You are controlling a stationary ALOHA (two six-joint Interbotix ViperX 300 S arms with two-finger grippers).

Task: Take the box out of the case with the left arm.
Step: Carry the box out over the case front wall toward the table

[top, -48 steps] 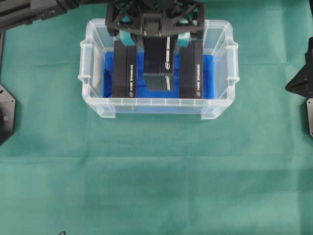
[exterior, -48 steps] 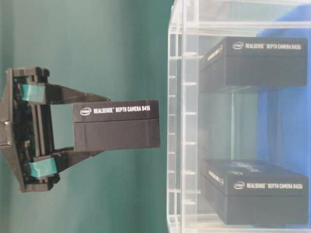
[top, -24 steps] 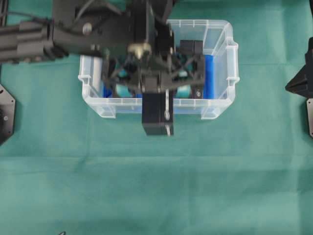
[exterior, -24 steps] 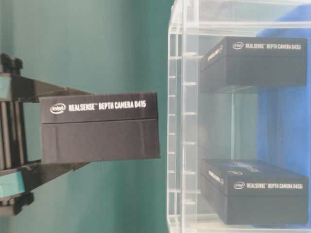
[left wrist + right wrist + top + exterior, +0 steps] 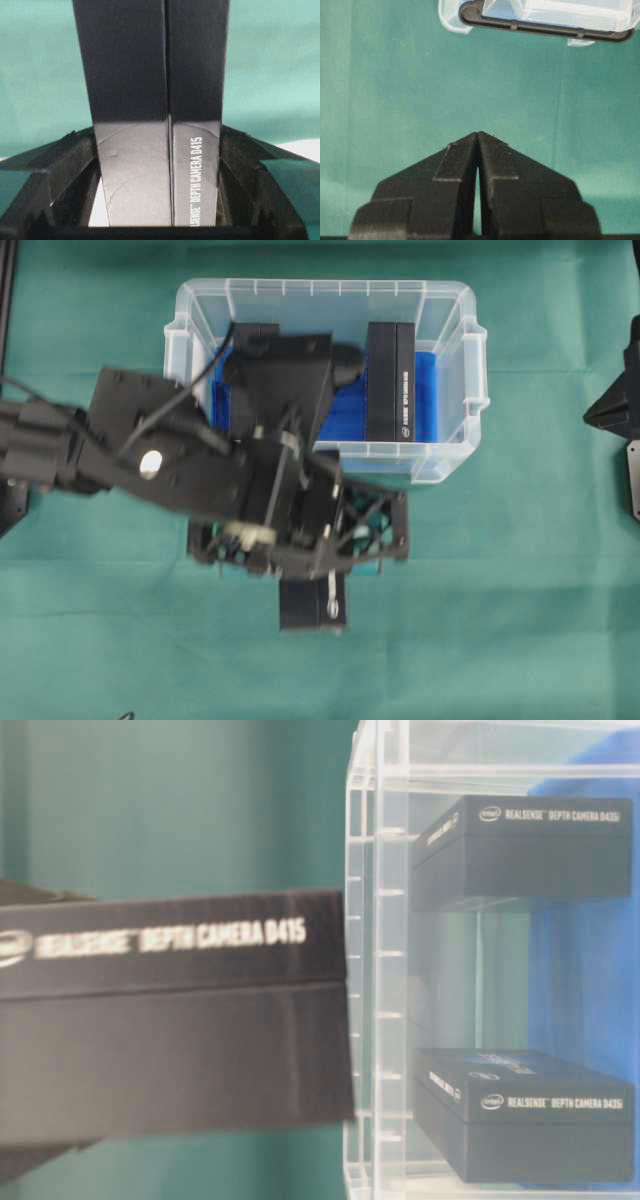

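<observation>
Black box [image 5: 312,604] with white lettering, clear case [image 5: 452,380] with blue cloth [image 5: 430,400] floor, green table [image 5: 500,620], teal finger pads [image 5: 292,182].

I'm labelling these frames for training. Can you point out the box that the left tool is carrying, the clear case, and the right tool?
box [image 5: 312,605], overhead view, on its end below the tool.
case [image 5: 470,350], overhead view, on its right rim.
right tool [image 5: 478,136], right wrist view, where the closed fingertips meet.

Held box [image 5: 312,605] outside case [image 5: 455,455], 2 boxes [image 5: 392,380] still inside.
</observation>
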